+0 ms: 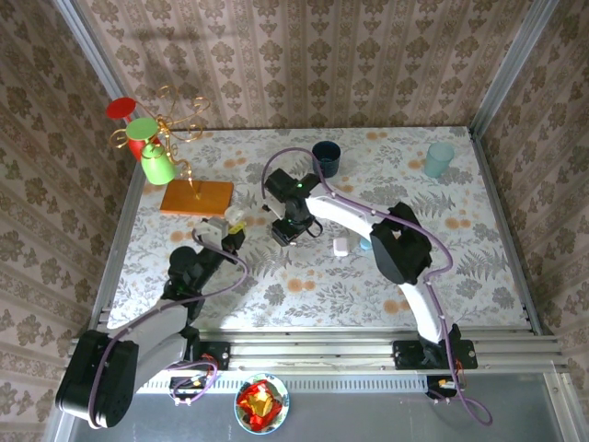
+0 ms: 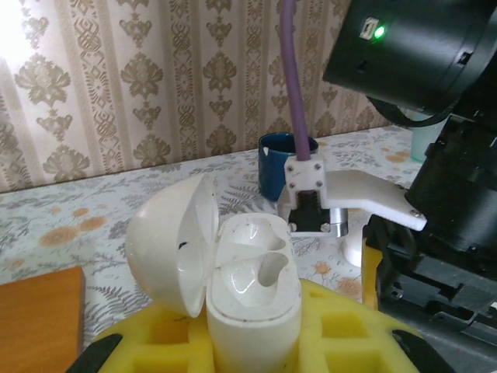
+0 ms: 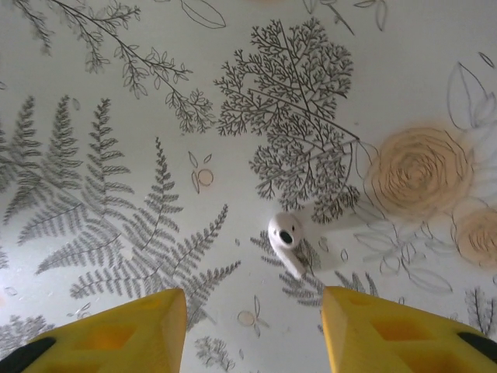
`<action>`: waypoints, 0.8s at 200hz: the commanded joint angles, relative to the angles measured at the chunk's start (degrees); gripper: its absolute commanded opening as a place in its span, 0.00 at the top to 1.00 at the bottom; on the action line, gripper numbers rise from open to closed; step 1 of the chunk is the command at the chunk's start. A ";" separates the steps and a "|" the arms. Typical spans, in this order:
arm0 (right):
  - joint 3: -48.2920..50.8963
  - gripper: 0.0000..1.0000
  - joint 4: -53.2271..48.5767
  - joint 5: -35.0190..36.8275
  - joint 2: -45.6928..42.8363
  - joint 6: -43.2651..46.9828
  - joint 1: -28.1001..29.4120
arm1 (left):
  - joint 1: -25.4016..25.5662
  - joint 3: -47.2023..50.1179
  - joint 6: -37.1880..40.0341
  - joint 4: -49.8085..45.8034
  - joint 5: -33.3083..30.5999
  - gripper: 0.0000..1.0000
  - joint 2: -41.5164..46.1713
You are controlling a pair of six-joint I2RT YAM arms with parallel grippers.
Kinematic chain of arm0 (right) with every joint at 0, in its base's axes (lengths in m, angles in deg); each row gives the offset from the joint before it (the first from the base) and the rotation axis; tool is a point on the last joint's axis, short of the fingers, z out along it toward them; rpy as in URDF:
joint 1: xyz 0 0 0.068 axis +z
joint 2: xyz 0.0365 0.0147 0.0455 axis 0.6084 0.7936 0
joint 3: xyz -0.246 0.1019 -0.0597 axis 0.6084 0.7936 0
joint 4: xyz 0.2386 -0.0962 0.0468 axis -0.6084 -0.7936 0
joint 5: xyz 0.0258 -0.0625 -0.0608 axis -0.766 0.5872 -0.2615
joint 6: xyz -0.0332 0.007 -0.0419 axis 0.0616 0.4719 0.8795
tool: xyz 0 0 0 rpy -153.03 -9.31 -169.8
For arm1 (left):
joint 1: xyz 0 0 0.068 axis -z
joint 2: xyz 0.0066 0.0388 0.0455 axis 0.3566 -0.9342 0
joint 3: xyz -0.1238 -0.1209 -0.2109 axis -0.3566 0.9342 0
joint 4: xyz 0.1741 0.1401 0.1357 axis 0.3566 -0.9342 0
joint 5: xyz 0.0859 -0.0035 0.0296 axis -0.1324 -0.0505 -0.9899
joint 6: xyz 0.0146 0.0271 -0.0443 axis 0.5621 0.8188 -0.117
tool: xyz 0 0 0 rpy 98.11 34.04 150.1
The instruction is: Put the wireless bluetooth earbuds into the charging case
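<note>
Seen from overhead, two robot arms reach over a table (image 1: 479,276) covered in a pale fern-and-flower print. The left gripper (image 1: 232,230) sits left of centre. The right gripper (image 1: 283,238) points down just beside it, to its right. A closed white case (image 1: 341,247) lies on the table further right, and behind the arms stand a dark blue cup (image 1: 326,158), a pale teal cup (image 1: 439,159) and an orange board (image 1: 197,198).

The left wrist camera adds detail on the grip. The left gripper (image 2: 248,350) has its yellow fingers (image 2: 342,322) pressed against both sides of a white charging case (image 2: 252,287), holding it upright. The lid (image 2: 175,249) is swung open to the left and two hollow wells face upward. The right arm's black wrist (image 2: 435,47) looms close on the right, with the dark blue cup (image 2: 272,167) behind.

The right wrist camera looks straight down at the printed table (image 3: 116,93). One white earbud (image 3: 286,241) with a short stem lies on its side on the table. The right gripper (image 3: 252,326) hangs over it with its yellow fingertips (image 3: 116,334) spread apart, gripping nothing and clear of the earbud, which lies just past the gap between them.
</note>
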 commanded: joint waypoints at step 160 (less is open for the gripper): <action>-24.11 0.63 -20.09 5.72 18.71 3.19 1.24 | -0.37 -0.37 2.63 -5.59 -0.82 1.00 2.17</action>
